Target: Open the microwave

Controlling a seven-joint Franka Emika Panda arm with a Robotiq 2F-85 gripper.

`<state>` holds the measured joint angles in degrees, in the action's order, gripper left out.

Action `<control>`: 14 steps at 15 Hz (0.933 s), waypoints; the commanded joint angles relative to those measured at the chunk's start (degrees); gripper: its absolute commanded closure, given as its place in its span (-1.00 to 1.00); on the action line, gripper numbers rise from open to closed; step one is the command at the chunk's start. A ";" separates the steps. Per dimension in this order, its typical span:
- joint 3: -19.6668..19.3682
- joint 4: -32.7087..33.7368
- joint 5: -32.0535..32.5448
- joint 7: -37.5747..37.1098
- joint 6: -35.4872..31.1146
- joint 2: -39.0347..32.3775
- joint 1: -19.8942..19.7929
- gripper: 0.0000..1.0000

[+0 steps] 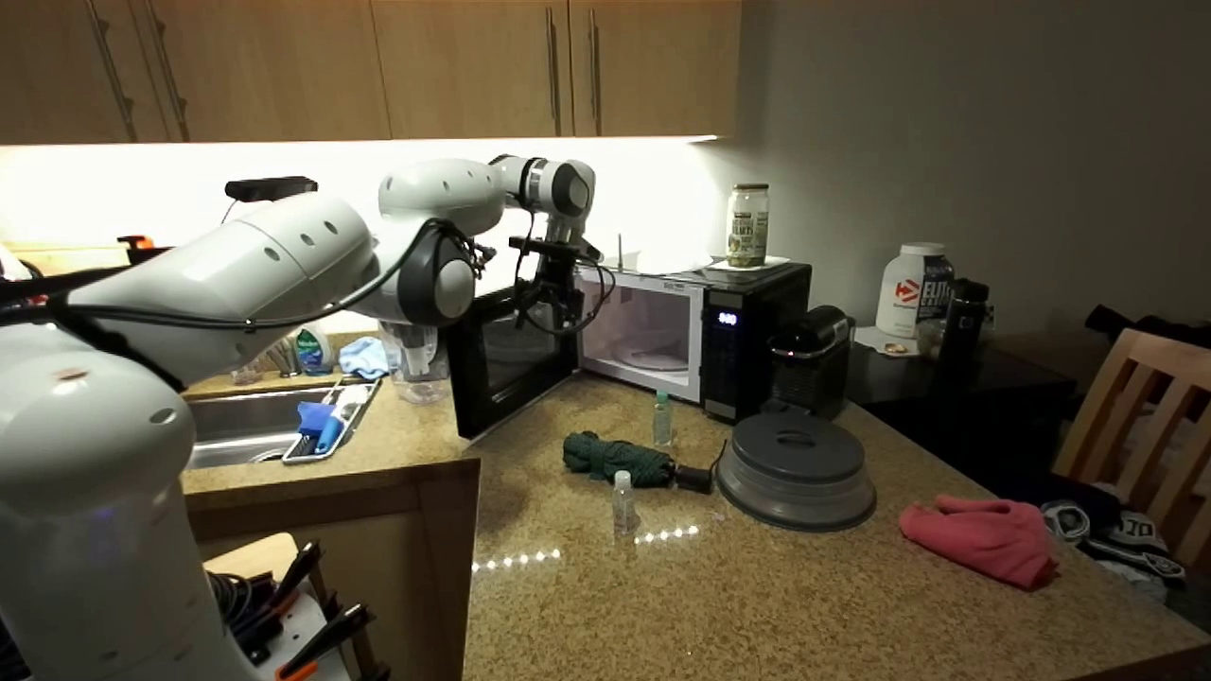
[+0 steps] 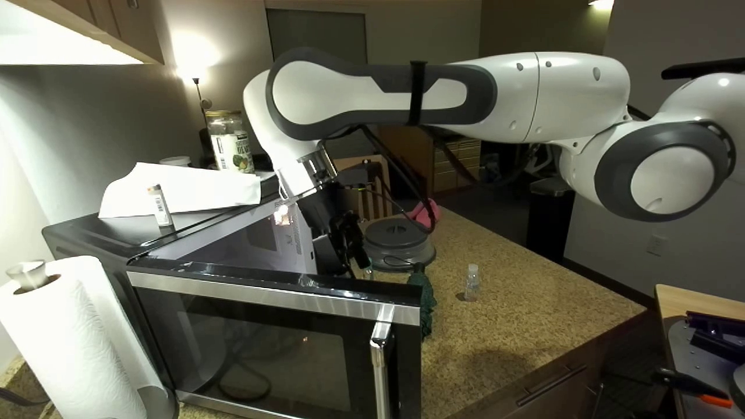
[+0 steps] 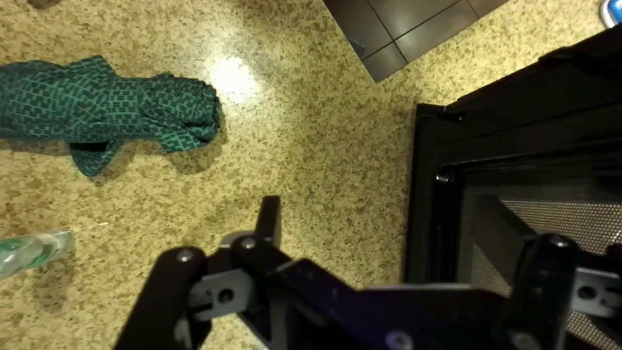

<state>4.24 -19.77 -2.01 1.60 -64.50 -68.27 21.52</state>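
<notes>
- Black microwave (image 1: pixel 727 364) on the speckled counter (image 1: pixel 804 605); dark coffee maker (image 1: pixel 809 364) just beside its control-panel side.
- Microwave's door (image 2: pixel 250 343) stands swung wide, light interior in plain sight. Metal handle (image 2: pixel 381 372) on the outer face, near the free edge.
- Gripper (image 3: pixel 379 209): fingers (image 3: pixel 270 218) spread wide, holding nothing. Hangs on the inner side of the door, out in front of the cavity. In the wrist view one finger overlaps the door's mesh window; whether they touch, cannot tell.
- White arm (image 2: pixel 512 96) reaches out above the counter in both exterior views.
- On the microwave's top: glass jar (image 2: pixel 230 145) with a label; white sheet (image 2: pixel 186 192), paper or cloth unclear; small tube (image 2: pixel 160 206), orange cap, upright.
- Green patterned umbrella (image 3: pixel 112 109), folded, lying in front of the microwave. Green-capped bottle (image 1: pixel 662 424) upright between the two; white-capped bottle (image 1: pixel 623 511) upright, near the umbrella's other side.
- Grey domed cover (image 1: pixel 795 463) near the umbrella's handle end. Pink cloth (image 1: pixel 984 544) bunched past it, apart.
- Paper towel roll (image 2: pixel 73 349) beside the door, on its outer side.
- Steel sink (image 1: pixel 236 430) set in the counter, well apart from the microwave.
</notes>
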 commanded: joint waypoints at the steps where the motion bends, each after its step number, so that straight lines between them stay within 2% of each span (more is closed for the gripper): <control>1: -1.34 -0.27 1.45 -3.49 -1.17 2.04 -0.80 -1.00; 5: -2.39 -0.45 1.75 -6.16 -1.83 2.90 -1.10 -1.00; 14: -4.29 -0.27 3.81 -15.56 -8.79 2.99 1.22 -1.00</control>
<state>0.79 -19.77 0.32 -10.43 -71.97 -66.08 21.96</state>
